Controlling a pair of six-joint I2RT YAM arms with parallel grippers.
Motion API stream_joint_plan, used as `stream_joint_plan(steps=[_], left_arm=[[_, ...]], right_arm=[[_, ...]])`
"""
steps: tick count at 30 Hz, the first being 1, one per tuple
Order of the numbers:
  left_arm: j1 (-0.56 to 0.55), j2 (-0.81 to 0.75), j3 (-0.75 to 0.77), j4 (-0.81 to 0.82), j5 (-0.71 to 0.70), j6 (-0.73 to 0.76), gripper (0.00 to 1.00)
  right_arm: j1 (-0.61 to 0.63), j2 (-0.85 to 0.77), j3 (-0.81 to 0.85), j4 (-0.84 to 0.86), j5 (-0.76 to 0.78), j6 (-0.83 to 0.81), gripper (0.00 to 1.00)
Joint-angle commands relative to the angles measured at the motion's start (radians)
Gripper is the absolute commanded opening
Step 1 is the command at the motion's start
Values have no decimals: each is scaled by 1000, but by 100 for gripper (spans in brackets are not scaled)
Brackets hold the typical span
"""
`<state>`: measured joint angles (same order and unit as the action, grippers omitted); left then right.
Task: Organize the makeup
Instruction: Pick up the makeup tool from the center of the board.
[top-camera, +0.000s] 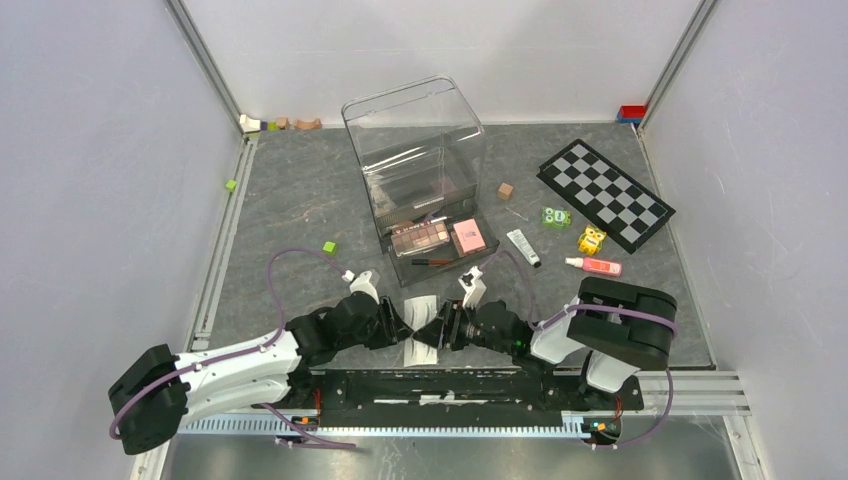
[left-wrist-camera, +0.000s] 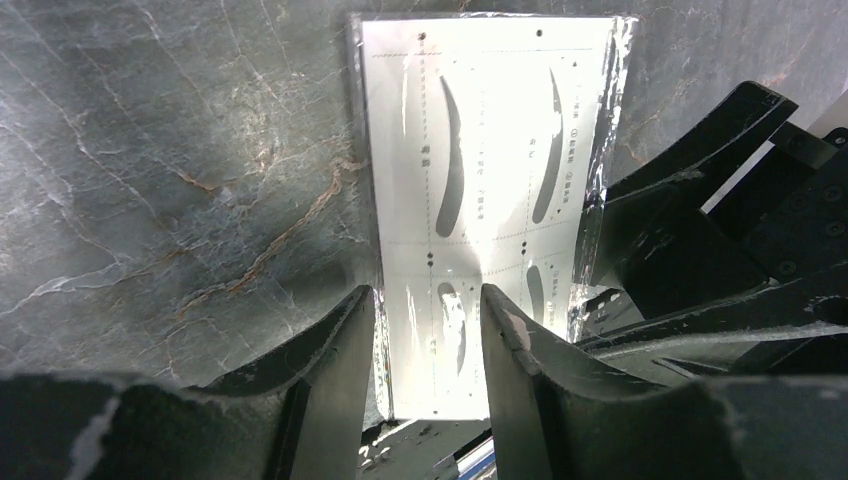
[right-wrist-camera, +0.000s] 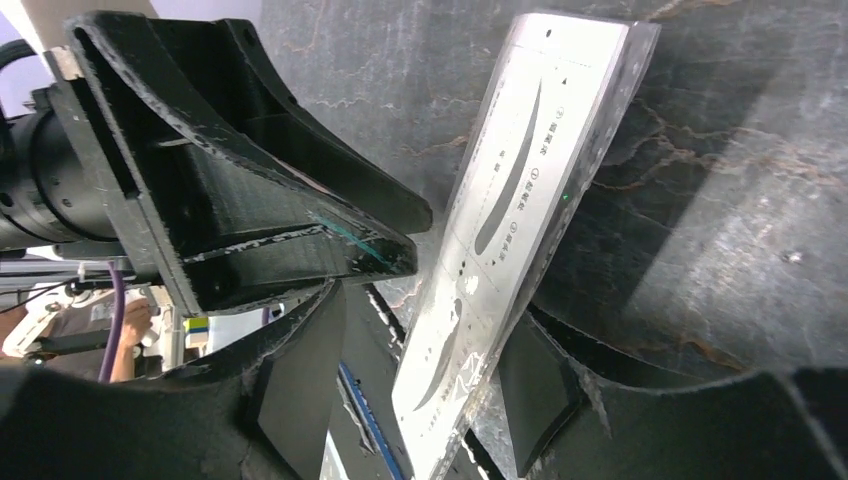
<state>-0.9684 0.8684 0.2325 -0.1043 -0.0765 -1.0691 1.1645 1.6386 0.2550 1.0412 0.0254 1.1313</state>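
The white eyebrow card (top-camera: 421, 350) in its clear wrapper stands tilted at the near edge of the table, between the two arms. My left gripper (top-camera: 404, 322) is at its left edge. In the left wrist view, that left gripper (left-wrist-camera: 428, 292) has its jaws apart over the card (left-wrist-camera: 490, 150), pinching nothing. My right gripper (top-camera: 447, 328) comes in from the right. In the right wrist view the card (right-wrist-camera: 530, 160) stands tilted between the jaws of the right gripper (right-wrist-camera: 435, 320), which is open; a gap shows on the card's left.
A clear organizer box (top-camera: 420, 150) stands behind. Its open drawer holds a brown palette (top-camera: 420, 236), a pink compact (top-camera: 468, 237) and a pencil (top-camera: 432, 262). To the right lie a white tube (top-camera: 523, 248), a pink tube (top-camera: 594, 265), green dice (top-camera: 556, 216) and the checkerboard (top-camera: 605, 195).
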Motion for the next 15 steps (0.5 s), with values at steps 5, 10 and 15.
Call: stream_joint_plan(steps=[5,10,15], left_arm=[[-7,4,-7,17,-14,-36,55],[-7,-44,16,-75,-60,-31,56],[-6,-180,83,-260,-145,-9,60]], right_arm=[[-2,22,10,121,-22,6,55],[-2,-4,-17,90,8,-4,44],[-4,-36,-26,10,40,-37,20]])
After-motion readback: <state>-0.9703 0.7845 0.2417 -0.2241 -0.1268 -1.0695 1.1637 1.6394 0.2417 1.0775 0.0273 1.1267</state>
